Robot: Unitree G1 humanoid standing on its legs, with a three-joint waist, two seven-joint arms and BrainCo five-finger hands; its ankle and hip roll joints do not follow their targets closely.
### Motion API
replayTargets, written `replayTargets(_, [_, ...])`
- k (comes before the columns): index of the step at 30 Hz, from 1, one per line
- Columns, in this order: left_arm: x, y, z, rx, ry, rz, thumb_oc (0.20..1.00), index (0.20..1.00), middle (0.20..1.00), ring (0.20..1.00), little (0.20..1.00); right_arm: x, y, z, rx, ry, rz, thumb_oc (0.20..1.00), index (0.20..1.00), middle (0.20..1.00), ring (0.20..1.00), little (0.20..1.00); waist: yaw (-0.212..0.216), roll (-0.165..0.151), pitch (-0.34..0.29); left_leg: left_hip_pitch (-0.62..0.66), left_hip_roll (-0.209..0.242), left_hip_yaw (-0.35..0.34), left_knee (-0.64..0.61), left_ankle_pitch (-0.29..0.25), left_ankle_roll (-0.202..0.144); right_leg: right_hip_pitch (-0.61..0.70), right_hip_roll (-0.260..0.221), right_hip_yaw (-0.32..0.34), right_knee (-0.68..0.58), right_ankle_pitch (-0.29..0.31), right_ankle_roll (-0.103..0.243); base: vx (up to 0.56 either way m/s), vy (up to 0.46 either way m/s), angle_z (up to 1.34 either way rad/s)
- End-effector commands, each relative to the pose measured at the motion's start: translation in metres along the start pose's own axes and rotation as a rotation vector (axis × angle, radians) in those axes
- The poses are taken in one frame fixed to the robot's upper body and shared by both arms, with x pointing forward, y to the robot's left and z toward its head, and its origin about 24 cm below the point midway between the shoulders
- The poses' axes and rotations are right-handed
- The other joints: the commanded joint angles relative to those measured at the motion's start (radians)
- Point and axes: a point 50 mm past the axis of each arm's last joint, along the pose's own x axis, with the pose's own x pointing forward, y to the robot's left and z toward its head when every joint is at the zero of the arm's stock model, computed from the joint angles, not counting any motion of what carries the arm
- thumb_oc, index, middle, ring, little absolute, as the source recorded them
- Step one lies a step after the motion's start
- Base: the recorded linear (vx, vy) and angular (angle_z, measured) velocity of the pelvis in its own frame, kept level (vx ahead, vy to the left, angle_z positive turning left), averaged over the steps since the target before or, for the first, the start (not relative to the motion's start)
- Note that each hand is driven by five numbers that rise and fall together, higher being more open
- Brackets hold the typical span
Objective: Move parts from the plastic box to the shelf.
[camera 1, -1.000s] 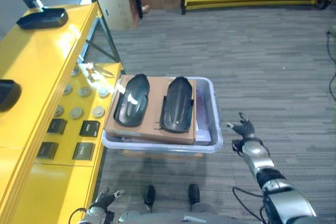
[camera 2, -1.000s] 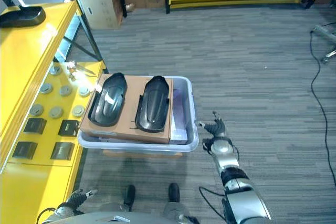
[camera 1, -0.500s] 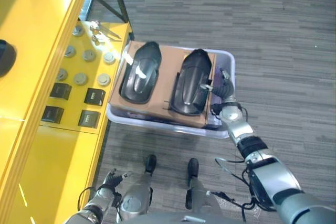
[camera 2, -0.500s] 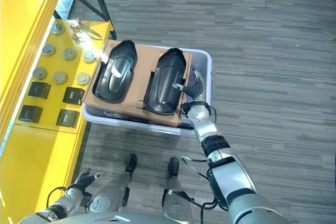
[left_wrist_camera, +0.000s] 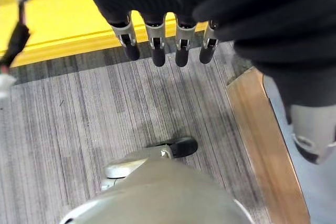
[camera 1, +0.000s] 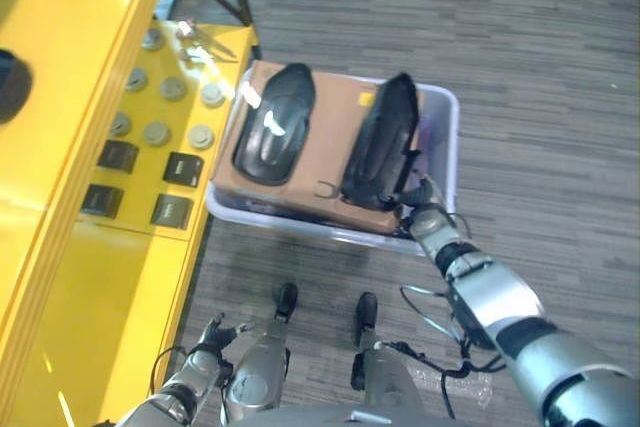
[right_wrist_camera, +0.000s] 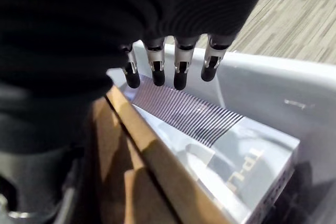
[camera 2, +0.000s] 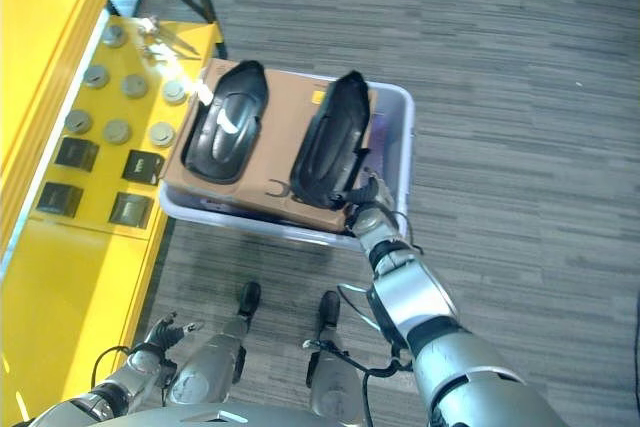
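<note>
- Grey striped carton (right_wrist_camera: 226, 150), lying in the plastic box (right_wrist_camera: 273, 77) to the right of the cardboard sheet (right_wrist_camera: 157, 166): a short line of pale lettering runs along its top face near one corner, seen at a slant and reading "TP-L".
- Plastic box, inner wall: a small faint mark, which cannot be read.
- White glare (camera 1: 250, 97) on the middle of the left black part (camera 1: 272, 132): no writing can be made out on it.
- Black square blocks (camera 1: 183, 167) on the yellow shelf (camera 1: 60, 147), at the left: faint pale marks on their tops, too small to read.
</note>
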Motion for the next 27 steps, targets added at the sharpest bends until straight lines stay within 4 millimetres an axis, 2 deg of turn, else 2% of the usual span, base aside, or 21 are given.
replayTargets(1, [0.002, -0.007, 0.007, 0.009, 0.006, -0.021, 1.000, 1.000, 1.000, 1.000, 1.000, 0.004, -0.015, -0.001, -0.045, -0.036, -0.029, 1.000, 1.000, 1.000, 1.000, 1.000, 0.023, 0.025, -0.004, -0.039, -0.005, -0.031, -0.016, -0.014, -0.014, 0.058, -0.046, -0.009, 0.003, -0.089, 0.066, 0.02, 0.004, 0.21])
replayTargets(4, [0.002, -0.006, 0.007, 0.019, 0.006, -0.021, 1.000, 1.000, 1.000, 1.000, 1.000, 0.007, -0.022, 0.004, -0.008, -0.048, -0.037, 1.000, 1.000, 1.000, 1.000, 1.000, 0.032, 0.029, -0.003, -0.047, -0.010, -0.041, -0.016, -0.010, -0.014, 0.056, -0.048, -0.016, 0.003, -0.090, 0.068, 0.03, -0.001, 0.12])
replayTargets(5, [0.002, -0.006, 0.007, 0.024, 0.007, -0.023, 1.000, 1.000, 1.000, 1.000, 1.000, 0.007, -0.024, 0.006, -0.014, -0.055, -0.036, 0.504, 0.504, 0.504, 0.504, 0.504, 0.036, 0.029, -0.003, -0.048, -0.010, -0.045, -0.016, -0.009, -0.014, 0.056, -0.049, -0.020, 0.003, -0.091, 0.068, 0.02, 0.000, 0.07])
replayTargets(6, [0.003, -0.005, 0.007, 0.028, 0.007, -0.023, 1.000, 1.000, 1.000, 1.000, 1.000, 0.008, -0.026, 0.007, -0.013, -0.060, -0.039, 0.200, 0.200, 0.200, 0.200, 0.200, 0.038, 0.030, -0.003, -0.049, -0.011, -0.049, -0.016, -0.008, -0.013, 0.057, -0.050, -0.022, 0.003, -0.092, 0.069, 0.03, -0.001, 0.05])
replayTargets(9, [0.003, -0.003, 0.007, 0.021, 0.008, -0.014, 1.000, 1.000, 1.000, 1.000, 1.000, 0.007, -0.023, 0.010, 0.015, -0.078, -0.030, 0.200, 0.200, 0.200, 0.200, 0.200, 0.036, 0.029, -0.004, -0.049, -0.012, -0.053, -0.016, -0.007, -0.013, 0.061, -0.051, -0.024, 0.003, -0.094, 0.070, 0.03, 0.006, 0.06])
replayTargets(11, [0.003, -0.002, 0.003, 0.012, 0.025, -0.004, 1.000, 1.000, 1.000, 1.000, 1.000, 0.003, -0.012, 0.007, 0.068, -0.080, -0.017, 0.200, 0.200, 0.200, 0.200, 0.200, 0.026, 0.020, -0.010, -0.038, -0.009, -0.050, -0.016, -0.012, -0.011, 0.073, -0.049, -0.023, 0.003, -0.102, 0.068, 0.05, -0.008, 0.06])
replayTargets(13, [0.002, 0.002, -0.001, -0.004, 0.039, 0.012, 1.000, 1.000, 1.000, 1.000, 1.000, -0.005, 0.007, -0.011, 0.073, -0.063, 0.026, 0.200, 0.200, 0.200, 0.200, 0.200, 0.003, 0.004, -0.023, -0.014, -0.001, -0.040, -0.016, -0.025, -0.008, 0.093, -0.044, -0.017, 0.003, -0.111, 0.067, 0.03, -0.029, -0.01])
replayTargets(15, [0.002, 0.002, -0.001, -0.007, 0.036, 0.013, 1.000, 1.000, 1.000, 1.000, 1.000, -0.006, 0.007, -0.019, 0.055, -0.048, 0.036, 0.200, 0.200, 0.200, 0.200, 0.200, 0.000, -0.001, -0.029, -0.007, 0.003, -0.037, -0.016, -0.029, -0.008, 0.100, -0.043, -0.016, 0.003, -0.116, 0.065, 0.02, -0.043, -0.03])
replayTargets(16, [0.003, 0.005, 0.003, -0.059, 0.012, 0.023, 1.000, 1.000, 1.000, 1.000, 1.000, -0.006, 0.001, -0.039, 0.026, 0.001, 0.025, 0.200, 0.200, 0.200, 0.200, 0.200, 0.000, -0.004, -0.043, 0.006, 0.006, -0.039, -0.016, -0.033, -0.009, 0.115, -0.042, -0.021, 0.003, -0.121, 0.064, 0.03, -0.055, -0.01])
replayTargets(17, [0.002, 0.005, 0.003, -0.059, 0.012, 0.023, 1.000, 1.000, 1.000, 1.000, 1.000, -0.006, 0.001, -0.040, 0.026, 0.001, 0.025, 0.200, 0.200, 0.200, 0.200, 0.200, 0.000, -0.004, -0.042, 0.007, 0.006, -0.039, -0.016, -0.033, -0.009, 0.116, -0.042, -0.021, 0.003, -0.121, 0.064, 0.01, -0.053, 0.00])
replayTargets(21, [0.002, 0.011, 0.041, -0.099, -0.185, 0.022, 1.000, 1.000, 1.000, 1.000, 1.000, -0.002, -0.022, -0.049, -0.037, -0.012, -0.024, 0.200, 0.200, 0.200, 0.200, 0.200, -0.007, -0.002, -0.051, 0.022, 0.008, -0.032, -0.016, -0.035, -0.009, 0.127, -0.044, -0.020, 0.003, -0.122, 0.065, -0.02, -0.016, -0.01])
replayTargets(26, [-0.019, 0.029, 0.103, -0.137, -0.517, -0.025, 1.000, 1.000, 1.000, 1.000, 1.000, 0.004, -0.061, -0.055, -0.180, -0.052, -0.107, 0.200, 0.200, 0.200, 0.200, 0.200, -0.013, 0.014, -0.059, 0.041, 0.014, -0.019, -0.016, -0.033, -0.012, 0.143, -0.042, -0.015, 0.003, -0.124, 0.065, -0.06, -0.024, -0.07])
replayTargets(27, [-0.024, 0.034, 0.110, -0.147, -0.561, -0.025, 1.000, 1.000, 1.000, 1.000, 1.000, 0.004, -0.065, -0.055, -0.191, -0.065, -0.116, 0.200, 0.200, 0.200, 0.200, 0.200, -0.015, 0.018, -0.062, 0.045, 0.015, -0.017, -0.016, -0.034, -0.012, 0.147, -0.043, -0.016, 0.003, -0.125, 0.065, -0.04, -0.029, -0.13])
